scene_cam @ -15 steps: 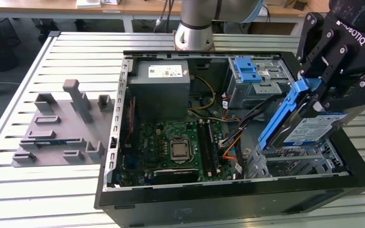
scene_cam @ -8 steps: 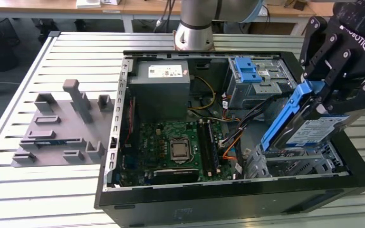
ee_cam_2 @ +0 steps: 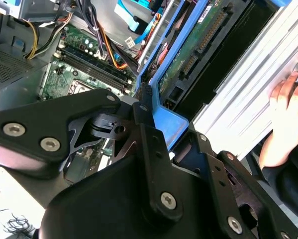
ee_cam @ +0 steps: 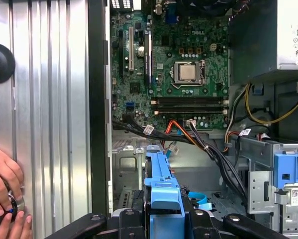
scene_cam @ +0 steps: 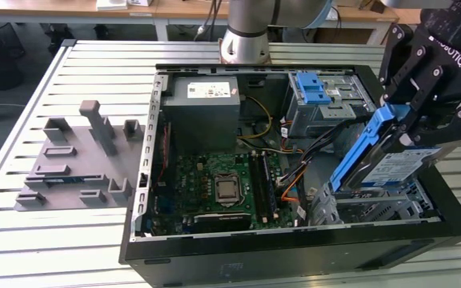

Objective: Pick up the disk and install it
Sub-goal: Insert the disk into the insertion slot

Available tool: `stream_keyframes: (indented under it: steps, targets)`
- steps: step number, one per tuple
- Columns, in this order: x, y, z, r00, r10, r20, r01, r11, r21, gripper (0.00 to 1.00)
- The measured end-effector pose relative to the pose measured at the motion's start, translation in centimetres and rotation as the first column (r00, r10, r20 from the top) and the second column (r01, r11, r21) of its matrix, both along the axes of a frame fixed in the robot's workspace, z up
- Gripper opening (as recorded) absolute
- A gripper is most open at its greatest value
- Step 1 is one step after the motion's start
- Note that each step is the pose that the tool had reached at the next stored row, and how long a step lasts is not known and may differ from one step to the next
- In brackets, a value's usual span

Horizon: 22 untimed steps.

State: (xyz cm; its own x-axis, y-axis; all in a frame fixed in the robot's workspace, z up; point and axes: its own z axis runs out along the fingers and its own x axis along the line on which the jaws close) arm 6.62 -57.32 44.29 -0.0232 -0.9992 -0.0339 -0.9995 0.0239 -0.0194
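My gripper (scene_cam: 424, 127) is shut on the disk (scene_cam: 401, 168), a silver-grey drive with a blue-and-white label in a blue plastic carrier (scene_cam: 357, 157). I hold it on edge and tilted, over the metal drive bay (scene_cam: 374, 207) at the near corner of the open computer case (scene_cam: 295, 241) on the exterior view's right. The disk's lower edge is at the top of that bay. In the second wrist view, the disk's green circuit board (ee_cam_2: 189, 54) and blue carrier (ee_cam_2: 164, 119) run away from the gripper's black fingers (ee_cam_2: 148, 130). In the first wrist view, the carrier (ee_cam: 161, 185) sticks out between the fingers.
Inside the case lie the motherboard (scene_cam: 222, 186), a grey power supply (scene_cam: 206, 114), a blue-latched drive cage (scene_cam: 323, 96) and loose cables (scene_cam: 295, 180). A grey fixture (scene_cam: 78, 162) stands on the slatted table at the exterior view's left. A person's hand (ee_cam: 2, 189) rests on the table beside the case.
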Motion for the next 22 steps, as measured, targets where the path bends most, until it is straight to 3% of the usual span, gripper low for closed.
stream_keyframes:
  steps: [22]
  targets:
    - [0.04,-0.15,-0.54,1.0000,-0.003,0.0000,0.003,1.0000,0.0000,0.36]
